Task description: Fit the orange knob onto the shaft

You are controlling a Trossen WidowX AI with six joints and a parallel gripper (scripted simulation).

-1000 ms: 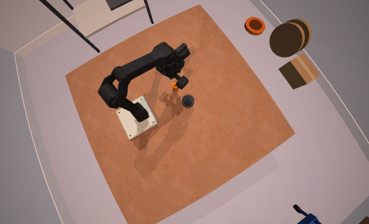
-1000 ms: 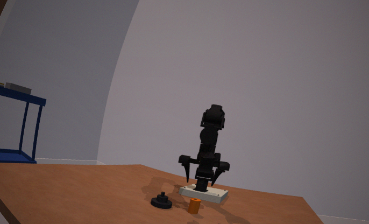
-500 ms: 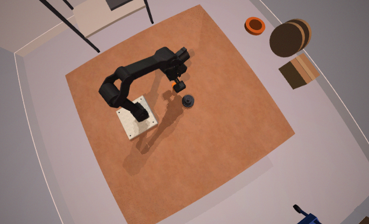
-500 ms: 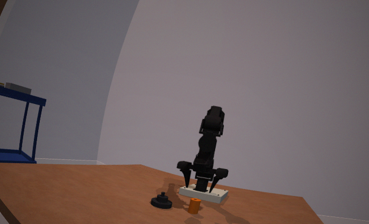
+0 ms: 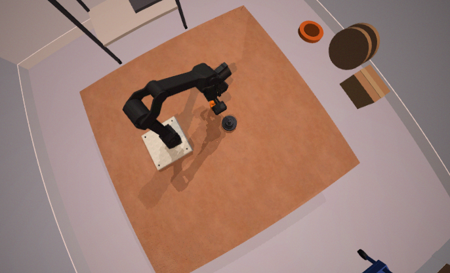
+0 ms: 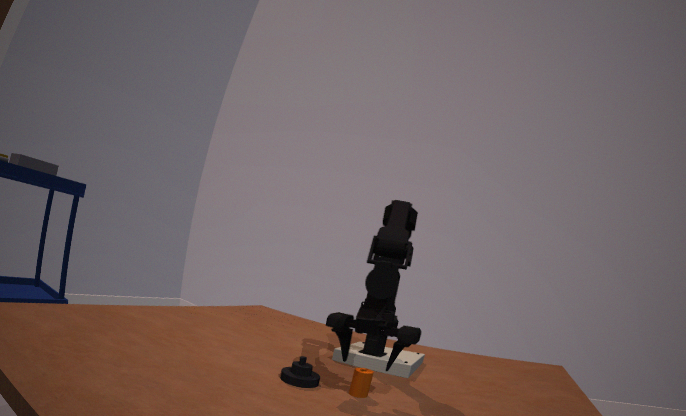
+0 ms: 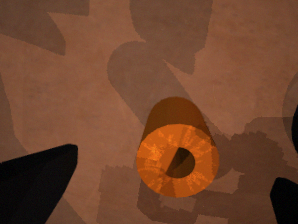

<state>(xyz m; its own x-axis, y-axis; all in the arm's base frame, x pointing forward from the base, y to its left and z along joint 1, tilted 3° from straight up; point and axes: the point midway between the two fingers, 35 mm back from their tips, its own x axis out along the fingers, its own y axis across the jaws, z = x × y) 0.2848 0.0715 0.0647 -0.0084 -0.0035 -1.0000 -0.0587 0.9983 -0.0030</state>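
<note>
The orange knob stands upright on the table, beside the pedestal. In the wrist view its D-shaped hole faces up, with the straight edge on the left, slanting from upper right to lower left. The round dark pedestal carries the thin upright shaft, which is bare; its flat side cannot be made out. My gripper is wide open and empty, above the knob, with one finger to each side in the wrist view. In the top view the arm partly hides the knob.
The arm's white base plate sits on the brown table. The arm's shadow falls across the table around the knob. An orange ring-shaped item and a blue cart are off the table.
</note>
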